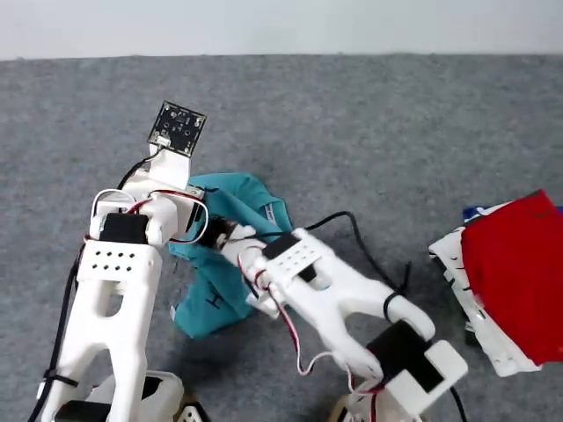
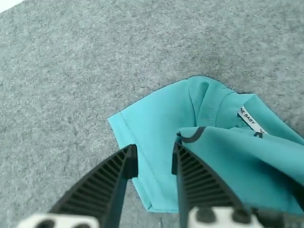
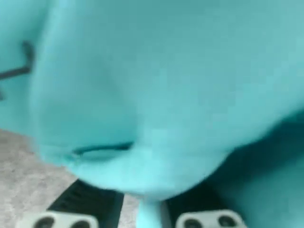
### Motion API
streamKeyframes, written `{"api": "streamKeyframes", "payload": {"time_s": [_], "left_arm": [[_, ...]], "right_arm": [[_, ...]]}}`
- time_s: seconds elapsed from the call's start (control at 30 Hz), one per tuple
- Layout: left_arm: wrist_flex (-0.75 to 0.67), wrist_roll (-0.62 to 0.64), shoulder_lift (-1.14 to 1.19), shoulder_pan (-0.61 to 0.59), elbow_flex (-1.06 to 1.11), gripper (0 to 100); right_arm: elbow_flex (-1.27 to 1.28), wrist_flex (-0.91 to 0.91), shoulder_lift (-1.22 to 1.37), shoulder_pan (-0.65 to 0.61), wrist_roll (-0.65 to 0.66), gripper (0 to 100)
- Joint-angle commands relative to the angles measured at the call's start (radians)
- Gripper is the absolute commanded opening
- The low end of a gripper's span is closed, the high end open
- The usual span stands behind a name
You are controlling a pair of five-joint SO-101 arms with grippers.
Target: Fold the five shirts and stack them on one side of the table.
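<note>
one teal shirt (image 1: pixel 211 303) lies crumpled mid-bench, under both arms. the right hand (image 3: pixel 142 202) is down at its cloth, which drapes over the fingers, so how far they are closed cannot be told. the left hand (image 2: pixel 153 154), narrowly parted and holding nothing, hangs just over a flat outer edge of the shirt, so it seems the nearer one for spreading that edge. well apart, at the grey bench's (image 1: pixel 369 114) right side, sits the folded stack (image 1: pixel 515 281), red on top. a black cable (image 1: pixel 374 259) trails between.

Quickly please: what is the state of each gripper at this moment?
Left gripper: open, above the edge of the teal shirt.
Right gripper: cannot be told, the shirt's cloth lies over it.
</note>
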Motion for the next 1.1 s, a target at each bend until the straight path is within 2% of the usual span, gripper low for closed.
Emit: {"api": "streamKeyframes", "payload": {"time_s": [0.0, 0.1, 0.33, 0.47, 0.8, 1.07], "left_arm": [[-0.011, 0.003, -0.032, 0.005, -0.007, 13], [-0.009, 0.003, -0.032, 0.005, -0.007, 13], [-0.009, 0.006, -0.032, 0.005, -0.008, 13], [-0.009, 0.008, -0.032, 0.011, -0.008, 13], [-0.006, 0.003, -0.032, 0.213, -0.007, 13], [0.120, 0.008, -0.100, 0.239, -0.114, 13]], "right_arm": [[-0.038, -0.038, 0.016, 0.093, 0.080, 1.0], [-0.077, 0.018, -0.008, 0.150, 0.097, 0.9], [-0.301, 0.361, -0.225, 0.263, 0.104, 0.9], [-0.393, 0.476, -0.341, 0.371, 0.104, 0.9], [-0.476, 0.538, -0.576, 0.616, 0.104, 0.9], [-0.480, 0.591, -0.662, 0.782, 0.077, 0.9]]}}
